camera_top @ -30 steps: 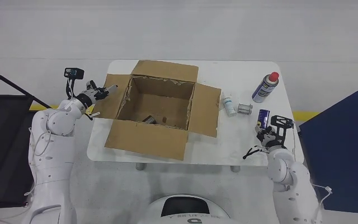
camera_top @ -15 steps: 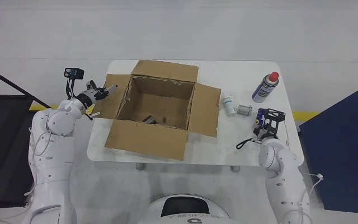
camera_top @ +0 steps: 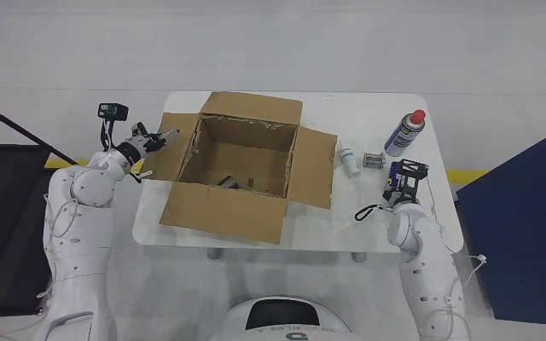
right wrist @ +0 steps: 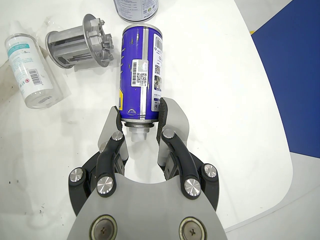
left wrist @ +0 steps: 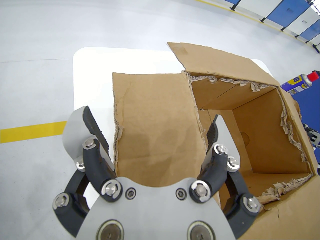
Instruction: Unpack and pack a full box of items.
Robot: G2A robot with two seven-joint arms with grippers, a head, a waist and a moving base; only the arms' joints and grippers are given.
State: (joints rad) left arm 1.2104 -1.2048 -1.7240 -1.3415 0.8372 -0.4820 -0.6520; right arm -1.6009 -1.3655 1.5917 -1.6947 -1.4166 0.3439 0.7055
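Cardboard box [camera_top: 243, 153], one, sits open mid-desk [camera_top: 358, 111] holding one dark item [camera_top: 229, 181], beside one white bottle [right wrist: 30, 68], one grey metal part [right wrist: 80, 43], one red-capped spray can [camera_top: 404, 132] and one purple can [right wrist: 141, 76] clamped at its nozzle end by the right hand [right wrist: 140, 106], while the left hand [left wrist: 151, 116] is spread wide and empty over a flap.

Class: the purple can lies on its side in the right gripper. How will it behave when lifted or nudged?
The purple can has a smooth round wall and lies flat, so it probably rolls if released. The right gripper holds only its nozzle end, so it may tilt or slip when lifted.
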